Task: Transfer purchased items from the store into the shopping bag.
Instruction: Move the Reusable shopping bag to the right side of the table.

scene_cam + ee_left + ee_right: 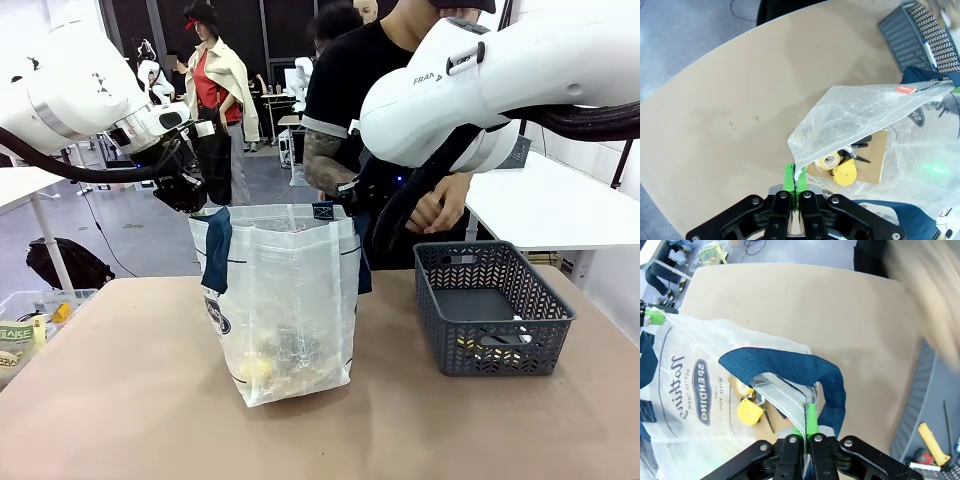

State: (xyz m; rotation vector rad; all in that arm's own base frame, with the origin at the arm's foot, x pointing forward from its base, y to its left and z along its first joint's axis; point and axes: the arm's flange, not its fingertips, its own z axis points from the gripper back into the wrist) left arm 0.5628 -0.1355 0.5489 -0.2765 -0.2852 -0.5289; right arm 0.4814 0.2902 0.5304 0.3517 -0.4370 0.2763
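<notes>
The shopping bag (285, 300), translucent white with navy handles, stands upright in the middle of the table. My left gripper (207, 207) is shut on the bag's rim at its left corner, and in the left wrist view its green pads (789, 176) pinch the plastic. My right gripper (807, 426) is shut on the opposite rim beside a navy handle (790, 365). Between them the mouth is held open. Inside lie a yellow rounded item (844, 172), a tape roll (829, 161) and a dark flat tool (860, 147). The store basket (490, 310) stands to the right, with a yellow-handled item (935, 445) in it.
A person stands behind the table, with a hand (440, 205) above the far side of the basket; it is blurred in the right wrist view. A clear bin (30, 325) with oddments sits at the table's left edge. Bare tabletop (150, 420) lies in front of the bag.
</notes>
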